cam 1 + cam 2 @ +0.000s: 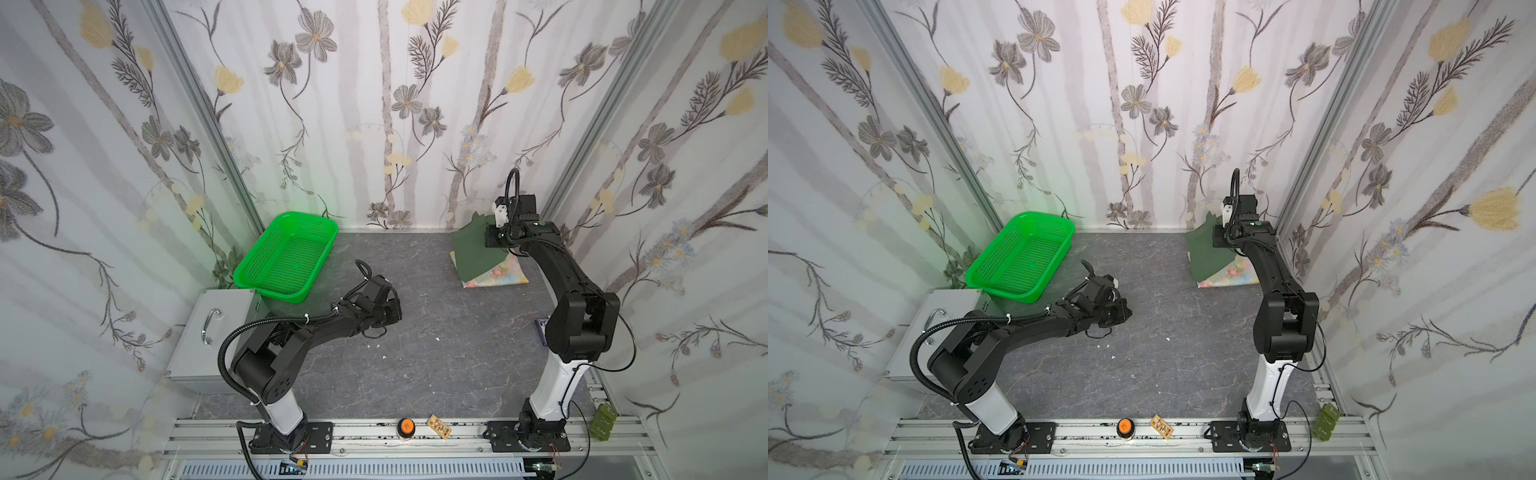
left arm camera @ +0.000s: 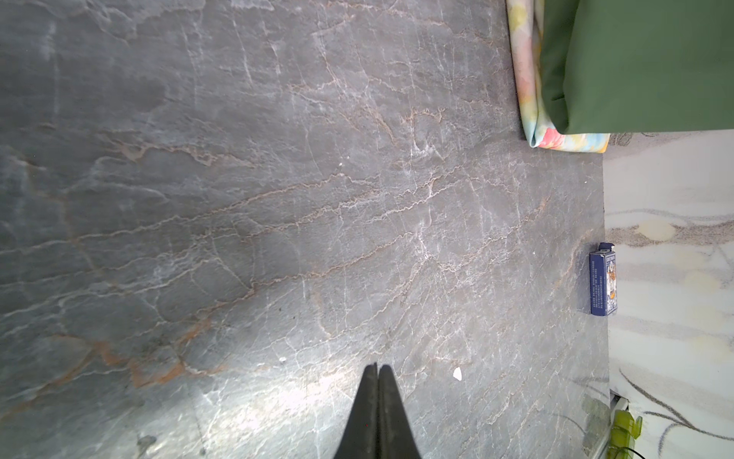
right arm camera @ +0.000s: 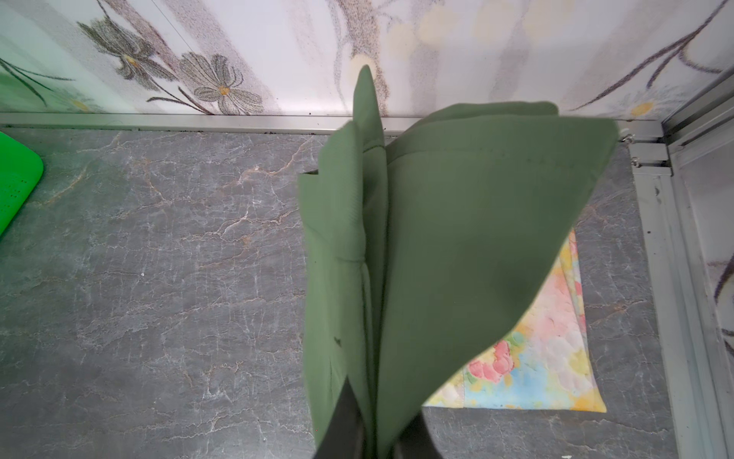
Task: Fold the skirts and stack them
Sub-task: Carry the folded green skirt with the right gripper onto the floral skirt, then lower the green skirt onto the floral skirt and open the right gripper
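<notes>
The dark olive green skirt (image 1: pixel 473 253) (image 1: pixel 1208 253) hangs folded from my right gripper (image 3: pixel 375 421), whose jaws are shut on its edge at the back right. Its lower part drapes over the pastel flowered skirt (image 1: pixel 496 277) (image 3: pixel 548 357), which lies folded flat on the grey table (image 1: pixel 436 332). Cloth covers the right fingertips. My left gripper (image 2: pixel 377 367) (image 1: pixel 392 311) is shut and empty, low over the table left of centre. In the left wrist view both skirts show far off: the green one (image 2: pixel 643 59) over the flowered one (image 2: pixel 530 91).
A bright green mesh basket (image 1: pixel 286 257) (image 1: pixel 1021 255) leans at the back left on a metal box (image 1: pixel 216 332). A small blue box (image 2: pixel 603 280) lies by the right wall. An orange button (image 1: pixel 406 427) sits on the front rail. Walls close in behind and beside the skirts.
</notes>
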Controlling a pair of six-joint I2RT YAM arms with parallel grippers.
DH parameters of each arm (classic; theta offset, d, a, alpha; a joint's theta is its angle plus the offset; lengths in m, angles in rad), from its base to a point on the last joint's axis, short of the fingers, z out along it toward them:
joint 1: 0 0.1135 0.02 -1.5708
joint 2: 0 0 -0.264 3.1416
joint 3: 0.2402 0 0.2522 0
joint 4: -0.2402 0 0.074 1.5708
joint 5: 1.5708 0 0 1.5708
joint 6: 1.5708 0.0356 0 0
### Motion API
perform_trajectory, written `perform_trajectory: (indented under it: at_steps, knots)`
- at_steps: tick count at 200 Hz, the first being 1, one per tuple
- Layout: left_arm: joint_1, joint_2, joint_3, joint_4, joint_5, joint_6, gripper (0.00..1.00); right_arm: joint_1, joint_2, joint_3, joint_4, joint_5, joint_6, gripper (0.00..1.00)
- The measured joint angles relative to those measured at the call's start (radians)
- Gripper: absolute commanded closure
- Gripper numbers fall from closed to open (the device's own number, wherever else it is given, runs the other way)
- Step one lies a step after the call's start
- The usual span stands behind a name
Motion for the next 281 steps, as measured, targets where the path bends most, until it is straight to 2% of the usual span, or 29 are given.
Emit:
perform_trajectory:
  at_steps: [146,281]
  knots:
    - [0.002,0.035,0.025,-0.001,0.037,-0.022,1.00,-0.121,0.142,0.083,-0.086,-0.097,-0.021,1.00]
    - [0.002,0.109,0.078,-0.008,0.120,-0.049,1.00,-0.137,0.271,0.176,-0.124,0.056,-0.028,1.00]
